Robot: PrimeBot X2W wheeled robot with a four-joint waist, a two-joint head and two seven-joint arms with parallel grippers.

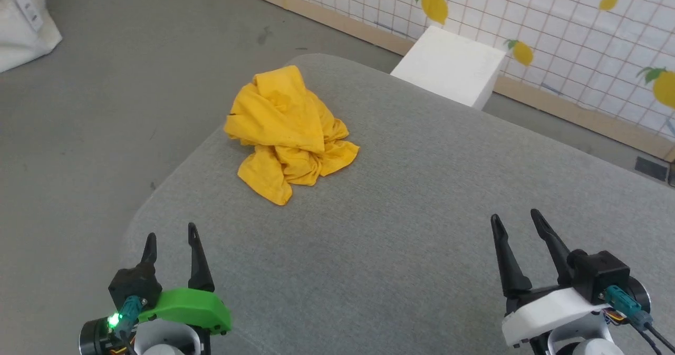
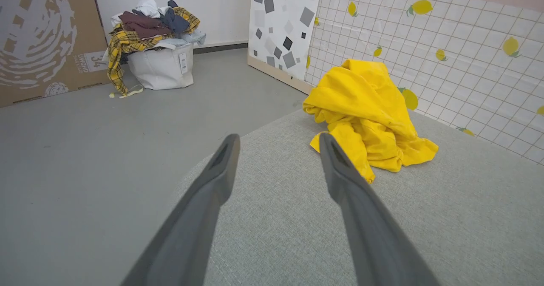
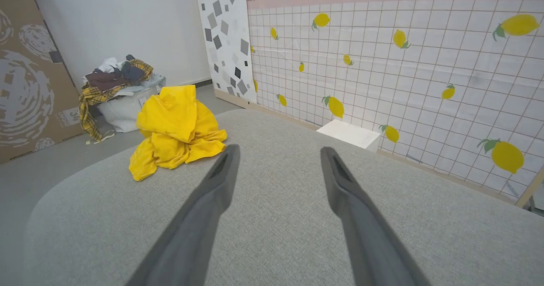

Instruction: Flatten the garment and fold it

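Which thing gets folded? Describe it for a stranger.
Start at the grey padded table before the lemon-tiled wall. Near its far left corner lies a crumpled garment. It is bright yellow, unlike the mixed clothes in the white floor bag.

One garment [image 1: 287,133], one white box [image 1: 448,65], one laundry bag [image 2: 159,67], two grippers [image 1: 171,230] [image 1: 515,214].

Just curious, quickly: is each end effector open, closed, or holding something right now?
Left end effector: open, holding nothing.
Right end effector: open, holding nothing.
The garment lies apart from both.
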